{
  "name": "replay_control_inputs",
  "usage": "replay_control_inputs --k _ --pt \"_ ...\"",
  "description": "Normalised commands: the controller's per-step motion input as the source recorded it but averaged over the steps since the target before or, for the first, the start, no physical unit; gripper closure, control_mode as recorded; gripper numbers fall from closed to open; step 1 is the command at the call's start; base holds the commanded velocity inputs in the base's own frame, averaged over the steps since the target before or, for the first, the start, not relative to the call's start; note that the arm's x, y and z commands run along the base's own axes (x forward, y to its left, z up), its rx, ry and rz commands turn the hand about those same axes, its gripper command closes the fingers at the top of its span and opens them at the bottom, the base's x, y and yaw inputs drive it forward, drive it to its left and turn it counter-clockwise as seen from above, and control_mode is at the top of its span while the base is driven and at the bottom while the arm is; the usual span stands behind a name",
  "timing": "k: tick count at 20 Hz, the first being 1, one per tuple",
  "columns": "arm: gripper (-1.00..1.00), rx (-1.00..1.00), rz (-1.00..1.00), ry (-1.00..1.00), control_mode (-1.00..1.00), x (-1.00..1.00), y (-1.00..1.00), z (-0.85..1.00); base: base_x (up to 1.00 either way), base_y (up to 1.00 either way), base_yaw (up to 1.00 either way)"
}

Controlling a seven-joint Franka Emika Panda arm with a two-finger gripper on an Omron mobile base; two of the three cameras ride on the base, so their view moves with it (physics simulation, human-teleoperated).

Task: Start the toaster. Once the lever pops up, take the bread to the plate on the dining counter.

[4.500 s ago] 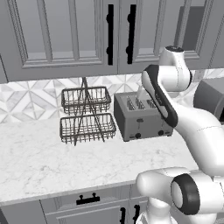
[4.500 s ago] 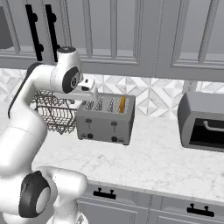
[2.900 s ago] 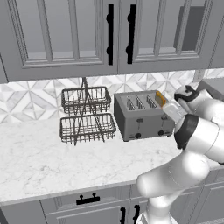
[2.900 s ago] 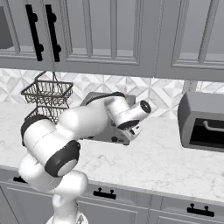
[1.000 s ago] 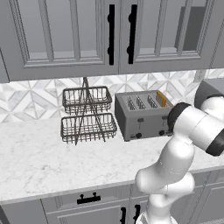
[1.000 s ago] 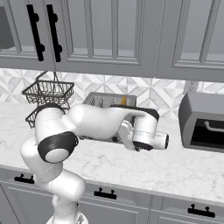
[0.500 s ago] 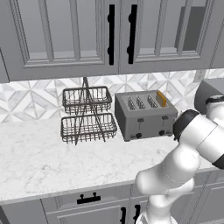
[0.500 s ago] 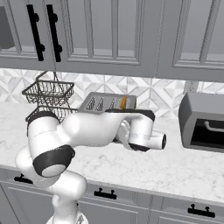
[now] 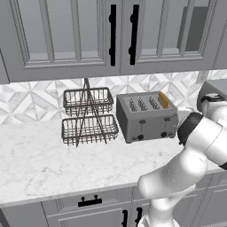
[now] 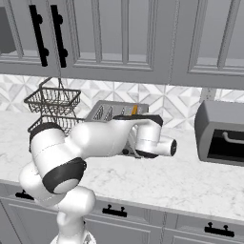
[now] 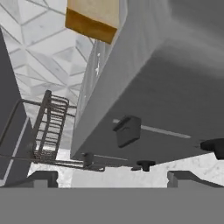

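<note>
Grey toaster [image 9: 146, 119] on counter, bread [image 9: 163, 99] upright in rightmost slot (apparently raised), wire rack [image 9: 88, 117] beside

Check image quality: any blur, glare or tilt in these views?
Left base view: sharp, even light, no glare on the toaster. Right base view: the arm hides most of the toaster. Hand view: rolled sideways, very close, toaster front and bread slightly soft.

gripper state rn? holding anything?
Gripper: open, holding nothing, fingertips spread wide facing the toaster front; the bread sits in its slot.
</note>
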Motion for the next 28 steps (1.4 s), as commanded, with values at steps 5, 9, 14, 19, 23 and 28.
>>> replay_control_inputs --k 5,9,14,19,23,28 --pt "-1.00 0.00 -0.11 0.05 -1.00 0.29 0.05 -0.42 0.00 0.00 0.00" --pt "-1.00 0.00 -0.12 0.08 -1.00 0.17 0.01 -0.56 0.00 0.00 0.00" --pt "-1.00 0.00 -0.17 0.17 -1.00 0.11 0.00 -0.52 0.00 0.00 0.00" --pt "-1.00 -0.01 -0.18 0.19 -1.00 0.00 -0.03 -0.39 0.00 0.00 0.00" --pt "-1.00 -0.03 -0.12 0.17 -1.00 0.00 -0.01 -0.48 0.00 0.00 0.00" --pt "-1.00 -0.05 -0.07 0.14 -1.00 0.00 -0.01 -0.31 0.00 0.00 0.00"
